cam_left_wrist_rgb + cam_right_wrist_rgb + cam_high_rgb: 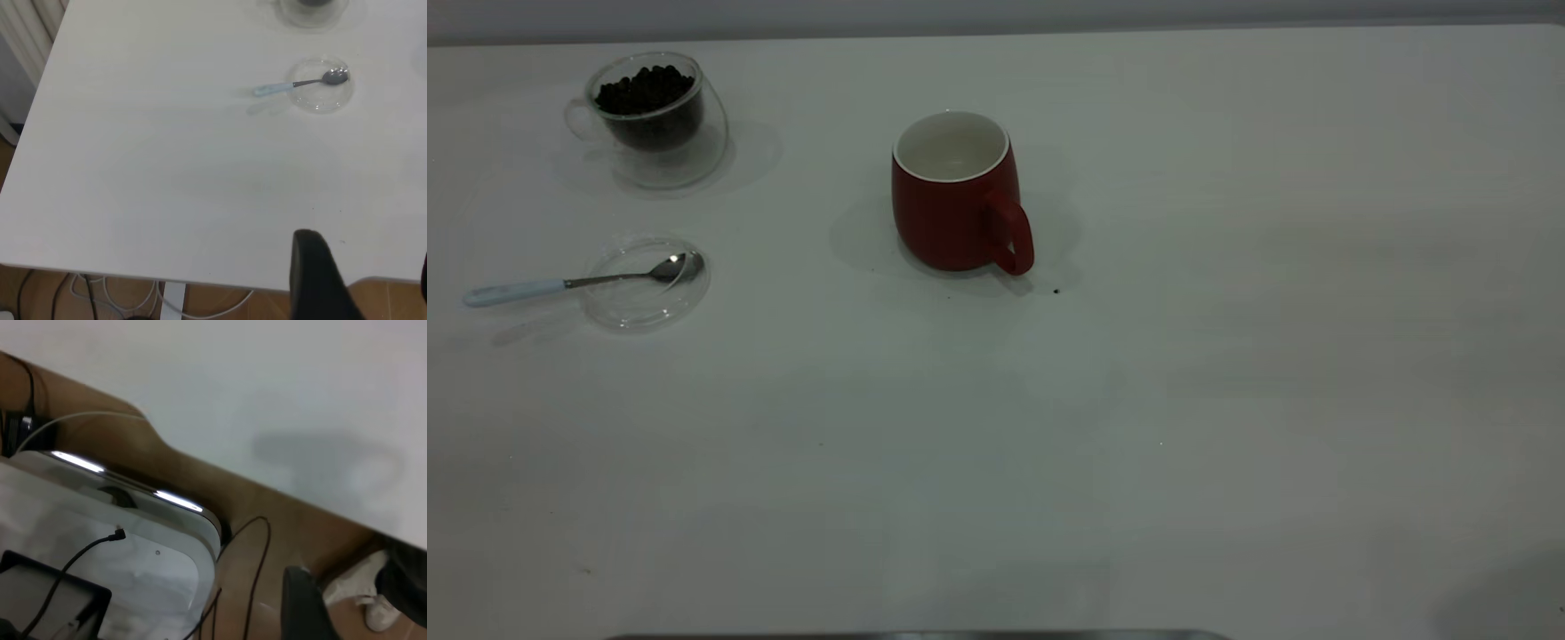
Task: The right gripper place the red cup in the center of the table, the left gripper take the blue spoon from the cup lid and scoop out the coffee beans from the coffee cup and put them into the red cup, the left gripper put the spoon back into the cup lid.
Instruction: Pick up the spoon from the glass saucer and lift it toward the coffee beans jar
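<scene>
Exterior view: red cup upright near the middle of the table, white inside bare, handle turned toward the near edge and slightly right; one dark speck on the tabletop just beside the handle. At far left, coffee cup heaped with coffee beans. Nearer along the same side, cup lid lying flat, blue spoon resting with bowl inside the lid and pale handle jutting out over the rim to the left. Open table between all three; no arm in sight here.

Left wrist view: left gripper poised off the table's edge, well apart from spoon and lid; one dark finger visible, spread impossible to tell. White cables below the edge.

Right wrist view: right gripper off the table over brown floor, black cables and a shoe beneath; a single finger visible, spread impossible to tell.
</scene>
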